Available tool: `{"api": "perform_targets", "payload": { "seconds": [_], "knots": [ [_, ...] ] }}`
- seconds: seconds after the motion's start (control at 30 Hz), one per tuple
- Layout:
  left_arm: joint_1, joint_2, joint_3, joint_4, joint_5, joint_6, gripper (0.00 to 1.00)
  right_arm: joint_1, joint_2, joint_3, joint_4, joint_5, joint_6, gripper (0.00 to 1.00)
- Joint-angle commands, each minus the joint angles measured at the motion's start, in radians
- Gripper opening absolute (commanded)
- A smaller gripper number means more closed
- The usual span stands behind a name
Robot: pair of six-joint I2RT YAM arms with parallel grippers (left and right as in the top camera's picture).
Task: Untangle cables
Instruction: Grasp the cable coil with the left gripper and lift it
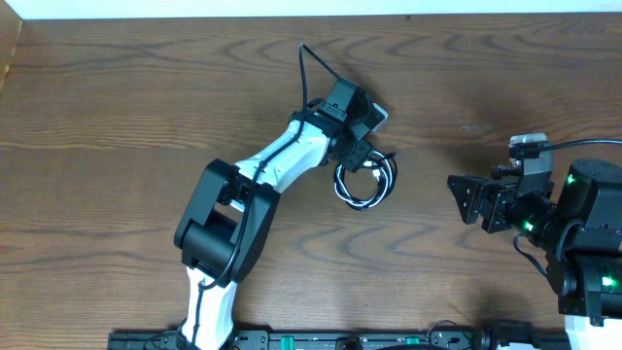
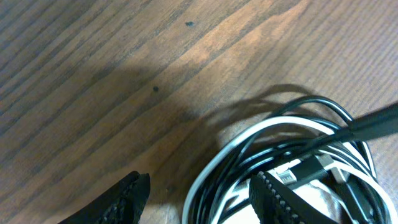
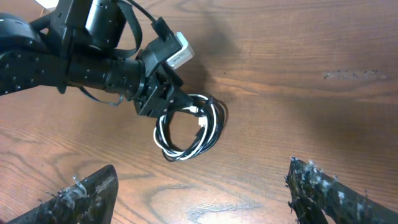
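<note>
The cables (image 1: 367, 183), one black and one white, lie wound together in a small coil near the middle of the wooden table (image 1: 117, 117). My left gripper (image 1: 358, 157) reaches down onto the coil's upper left side. In the left wrist view its fingers (image 2: 134, 196) stand apart. The coil's white strand (image 2: 211, 174) and black strands (image 2: 311, 102) run between them, and one finger is inside the loop. A bare gap shows beside the other finger. My right gripper (image 1: 455, 197) hovers open to the right of the coil (image 3: 189, 130), with nothing between its fingers (image 3: 93, 193).
The left arm's own thick black wire (image 1: 311, 63) loops up behind its wrist. The right arm's body (image 1: 583, 233) stands at the right edge. The table's far edge (image 1: 292, 14) runs along the top, and its left edge (image 1: 8, 58) is in view.
</note>
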Motion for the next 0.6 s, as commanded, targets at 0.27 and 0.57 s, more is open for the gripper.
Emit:
{"api": "perform_targets", "payload": {
  "seconds": [0.27,0.57],
  "knots": [
    [0.002,0.040,-0.006,0.006,-0.018,0.013,0.36,0.004,0.000,0.018,-0.002,-0.013,-0.006,0.84],
    [0.002,0.055,-0.006,0.017,-0.018,0.013,0.32,0.004,0.000,0.017,-0.025,-0.002,-0.005,0.84]
  ]
}}
